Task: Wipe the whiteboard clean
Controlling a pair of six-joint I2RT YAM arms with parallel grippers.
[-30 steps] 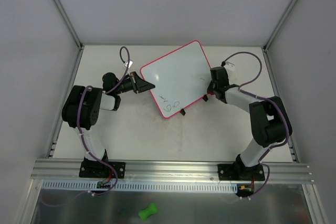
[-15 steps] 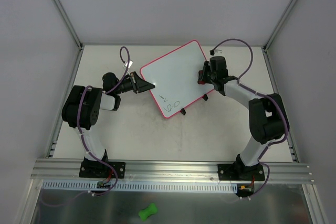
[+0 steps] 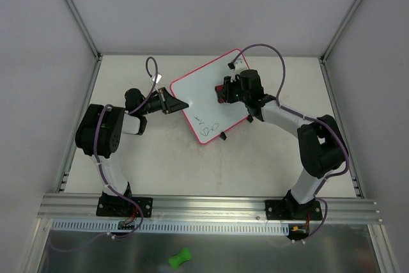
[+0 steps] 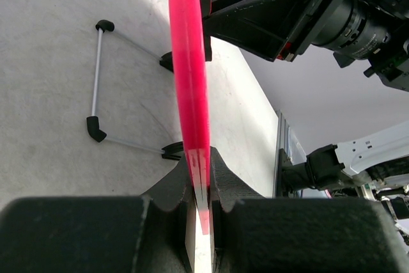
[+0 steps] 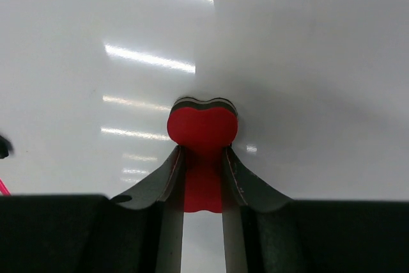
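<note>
The bench [image 3: 255,158] carries the whiteboard [image 3: 211,94], propped near its middle (left fingers [image 4: 171,187] clamped on its red rim, steadying it). The right fingers [image 5: 167,177] pinch the red eraser [image 5: 202,126] against the white face. Wiping is in hand, I judge; next calls for a sweep toward the scribbles [image 3: 209,128].

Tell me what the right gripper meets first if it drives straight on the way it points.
The whiteboard: the red eraser clamped in the right gripper leads and looks at or almost on its white face; contact is unclear.
</note>
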